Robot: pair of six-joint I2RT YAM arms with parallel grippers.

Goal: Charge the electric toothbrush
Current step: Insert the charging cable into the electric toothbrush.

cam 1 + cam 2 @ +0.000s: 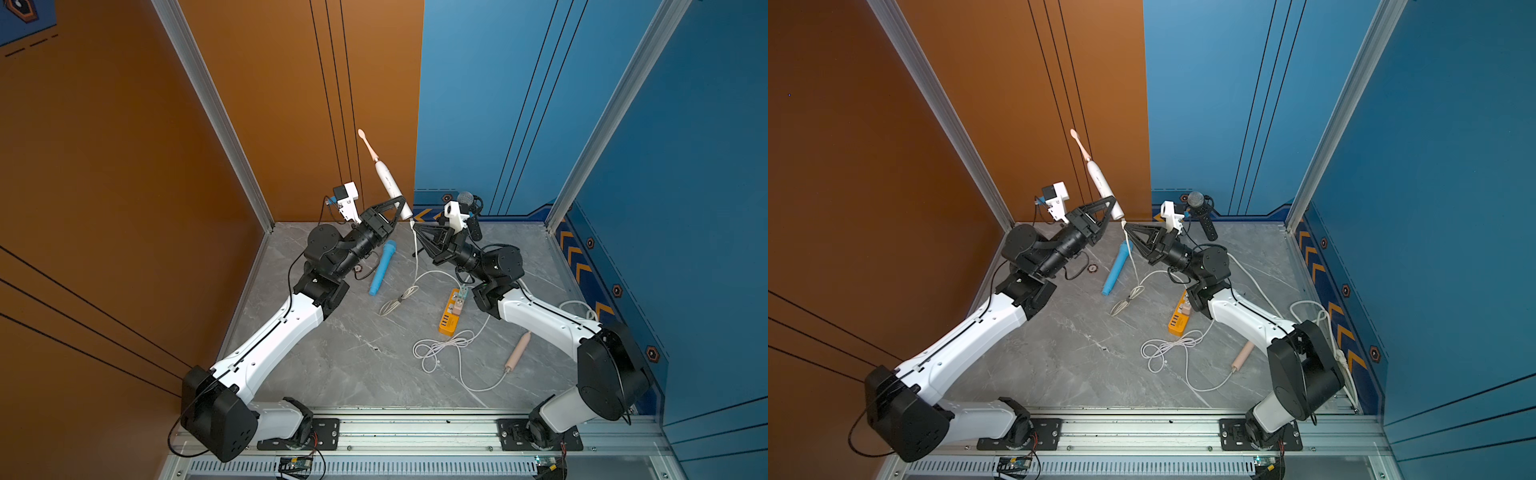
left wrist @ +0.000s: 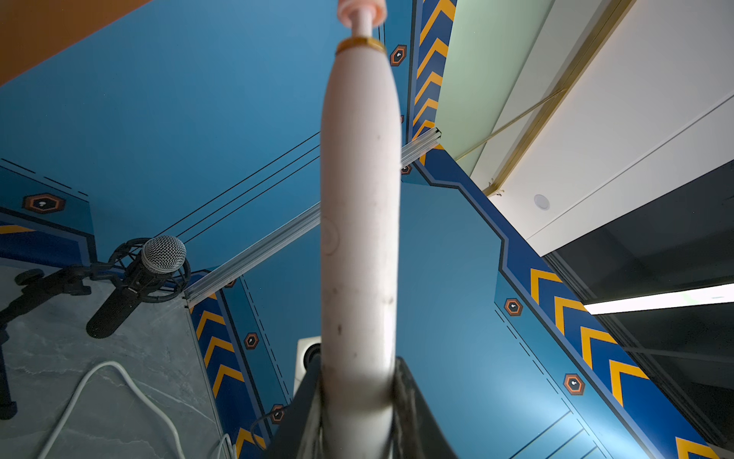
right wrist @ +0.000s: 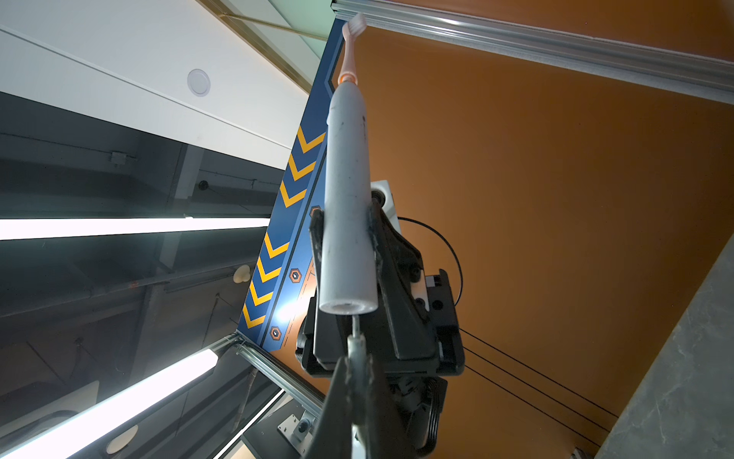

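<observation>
Nearest runs the aluminium rail [image 1: 415,428] along the near edge of the worktop [image 1: 332,353]. High over its far middle, the left fingers [image 2: 409,397] clamp the toothbrush [image 1: 386,178] low on its handle, with the head tilted toward the far wall [image 1: 291,124]. The right fingers [image 3: 349,397] pinch the plug [image 3: 356,341], its tip at the handle's base. A skewed push could pivot the handle or jam the tip, and the trailing cable [image 1: 417,266] may tug. The microphone [image 1: 465,199] stands close on the right; the air above is open.
</observation>
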